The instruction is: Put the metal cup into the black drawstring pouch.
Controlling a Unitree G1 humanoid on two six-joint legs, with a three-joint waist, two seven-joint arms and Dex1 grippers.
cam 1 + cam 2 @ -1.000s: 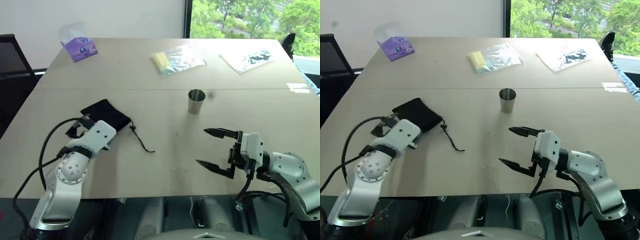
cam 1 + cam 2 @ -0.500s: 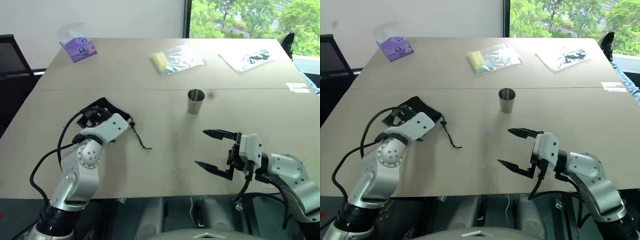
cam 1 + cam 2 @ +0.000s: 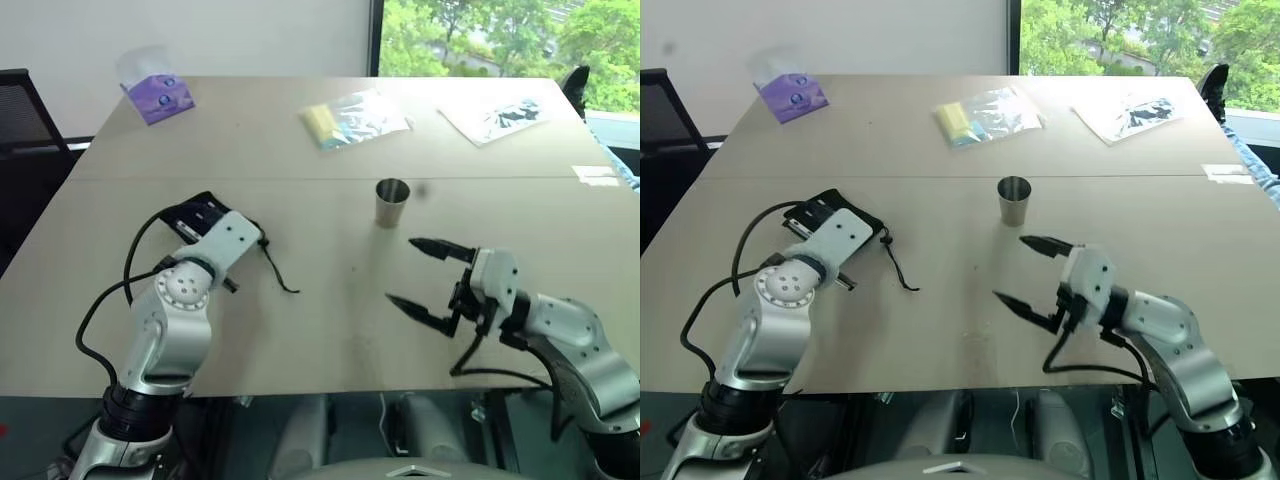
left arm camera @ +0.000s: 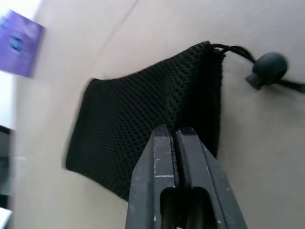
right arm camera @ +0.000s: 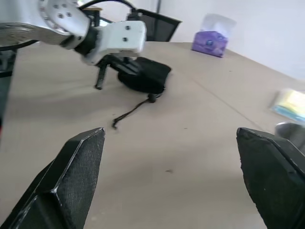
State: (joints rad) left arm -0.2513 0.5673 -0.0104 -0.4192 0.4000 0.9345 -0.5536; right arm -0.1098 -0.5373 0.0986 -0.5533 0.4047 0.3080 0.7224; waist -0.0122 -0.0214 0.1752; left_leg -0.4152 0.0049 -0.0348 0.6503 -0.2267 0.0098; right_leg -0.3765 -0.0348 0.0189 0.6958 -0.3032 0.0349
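The metal cup [image 3: 392, 201] stands upright near the table's middle, empty. The black drawstring pouch [image 4: 143, 114] lies flat on the table at the left, its cord [image 3: 280, 280] trailing to the right. My left gripper [image 4: 174, 130] is shut on a raised fold of the pouch's mesh near its mouth; in the eye views the white hand covers most of the pouch [image 3: 816, 210]. My right gripper [image 3: 401, 270] hovers open above the table, a little in front of the cup and apart from it, with nothing between its fingers.
A purple tissue pack [image 3: 155, 95] sits at the far left. A clear bag with a yellow item [image 3: 350, 118] and another plastic packet [image 3: 495, 118] lie at the back. A black chair [image 3: 25, 120] stands beyond the table's left edge.
My left gripper has shut on the pouch, its wrist having turned and pushed forward over it. The right gripper has risen and come closer to the cup, staying open.
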